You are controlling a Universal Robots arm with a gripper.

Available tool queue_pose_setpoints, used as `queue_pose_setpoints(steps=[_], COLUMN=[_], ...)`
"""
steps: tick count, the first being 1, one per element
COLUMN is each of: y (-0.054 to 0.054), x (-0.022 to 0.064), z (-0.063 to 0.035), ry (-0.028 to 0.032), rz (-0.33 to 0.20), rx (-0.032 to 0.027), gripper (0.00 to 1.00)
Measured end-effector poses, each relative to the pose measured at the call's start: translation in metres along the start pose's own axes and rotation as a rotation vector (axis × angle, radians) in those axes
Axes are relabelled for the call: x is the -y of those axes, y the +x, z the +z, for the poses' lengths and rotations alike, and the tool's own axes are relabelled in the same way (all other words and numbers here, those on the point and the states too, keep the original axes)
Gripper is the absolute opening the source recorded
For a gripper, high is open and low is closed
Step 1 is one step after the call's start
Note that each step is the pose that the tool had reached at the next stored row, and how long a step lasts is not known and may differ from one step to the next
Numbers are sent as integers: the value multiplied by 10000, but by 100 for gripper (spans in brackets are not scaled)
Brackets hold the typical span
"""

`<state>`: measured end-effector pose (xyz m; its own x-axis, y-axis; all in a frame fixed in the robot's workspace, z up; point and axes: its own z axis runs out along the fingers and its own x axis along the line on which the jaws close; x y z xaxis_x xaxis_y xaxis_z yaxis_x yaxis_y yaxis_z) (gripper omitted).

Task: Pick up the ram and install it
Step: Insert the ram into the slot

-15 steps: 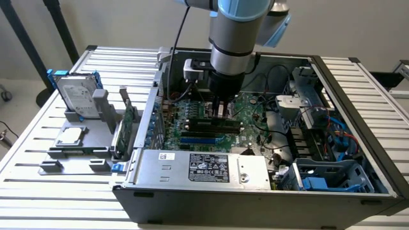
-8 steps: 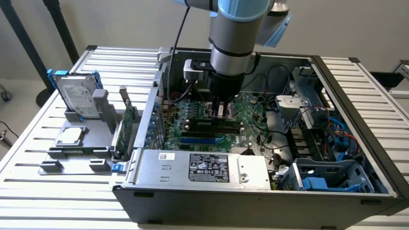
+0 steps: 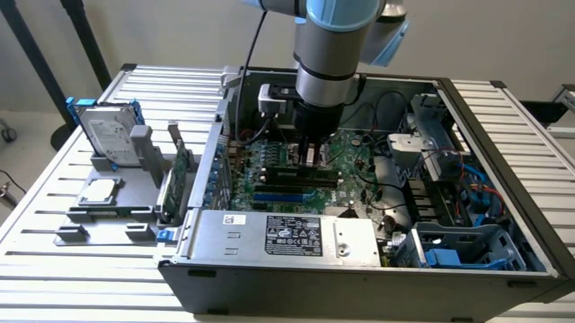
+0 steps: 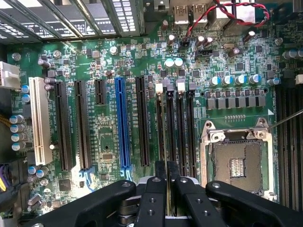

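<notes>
Gripper (image 4: 166, 172) fingers nearly closed, pinching the ram (image 4: 169, 142) edge-on between them, the stick standing upright over the black memory slots (image 4: 182, 132) of the motherboard (image 4: 104, 71), beside the open processor socket (image 4: 236, 158), inside the computer case (image 3: 503, 202)

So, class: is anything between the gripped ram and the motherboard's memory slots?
Nothing visible. The gripper holds the ram edge-on just above the black memory slots, and those slots look empty beneath it.
</notes>
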<state>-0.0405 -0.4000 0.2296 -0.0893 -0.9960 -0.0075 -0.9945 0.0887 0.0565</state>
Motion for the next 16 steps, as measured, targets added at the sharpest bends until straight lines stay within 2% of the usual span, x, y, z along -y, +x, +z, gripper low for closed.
queue_pose_setpoints(steps=[16], y=[-1], x=[3], z=[32], ry=[1], rz=[1], rx=[-8], gripper=[14])
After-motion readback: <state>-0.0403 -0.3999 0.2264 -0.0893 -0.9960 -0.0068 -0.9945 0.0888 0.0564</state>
